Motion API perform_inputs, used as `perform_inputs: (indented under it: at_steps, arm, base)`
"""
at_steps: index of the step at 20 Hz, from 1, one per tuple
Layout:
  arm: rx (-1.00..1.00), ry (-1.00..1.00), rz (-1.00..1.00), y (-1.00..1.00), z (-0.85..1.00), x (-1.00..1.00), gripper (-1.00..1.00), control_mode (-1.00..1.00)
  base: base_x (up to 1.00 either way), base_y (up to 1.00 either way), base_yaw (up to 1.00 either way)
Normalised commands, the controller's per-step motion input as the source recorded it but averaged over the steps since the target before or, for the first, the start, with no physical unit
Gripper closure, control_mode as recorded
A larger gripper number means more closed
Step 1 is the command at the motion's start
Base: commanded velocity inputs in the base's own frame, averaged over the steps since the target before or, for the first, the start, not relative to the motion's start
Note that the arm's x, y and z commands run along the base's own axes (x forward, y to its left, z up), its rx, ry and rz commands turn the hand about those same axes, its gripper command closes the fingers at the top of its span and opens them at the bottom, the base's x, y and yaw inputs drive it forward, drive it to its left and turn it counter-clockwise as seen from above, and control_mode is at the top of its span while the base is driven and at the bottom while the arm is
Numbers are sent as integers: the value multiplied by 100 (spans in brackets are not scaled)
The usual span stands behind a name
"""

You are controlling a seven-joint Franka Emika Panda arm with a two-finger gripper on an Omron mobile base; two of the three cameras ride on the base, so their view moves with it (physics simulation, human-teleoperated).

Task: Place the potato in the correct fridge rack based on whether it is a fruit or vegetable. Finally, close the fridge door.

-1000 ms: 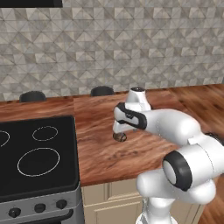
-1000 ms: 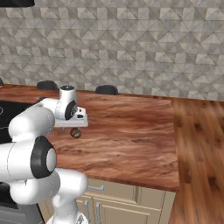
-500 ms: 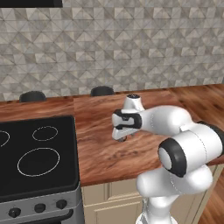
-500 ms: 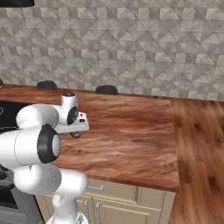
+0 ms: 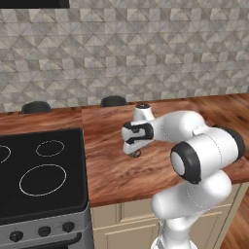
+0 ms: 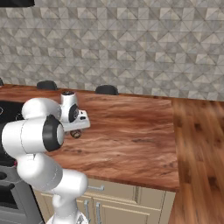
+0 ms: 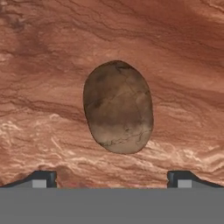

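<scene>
Claw [image 7: 112, 178] spread wide above potato [image 7: 118, 107], potato seemingly resting on wooden counter [image 7: 175, 65]

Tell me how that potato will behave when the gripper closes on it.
The potato looks firm and rounded, so it probably won't deform. Its oval shape may let it roll on the wooden counter if nudged. The open gripper is near it.

Black stovetop [image 5: 41, 175] beside wooden counter [image 6: 131, 140]
</scene>
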Motion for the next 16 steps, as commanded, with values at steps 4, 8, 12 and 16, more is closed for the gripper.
perform_inputs:
  at_steps: [4,8,12,16]
  arm:
    - [0,0,1,0,-16,23,-100,-100]
    - [0,0,0,0,-28,13,-100,-100]
    - [0,0,0,0,-27,22,-100,-100]
    - [0,0,0,0,-21,30,-100,-100]
  base:
    - [0,0,0]
    - [0,0,0]
    - [0,0,0]
    - [0,0,0]
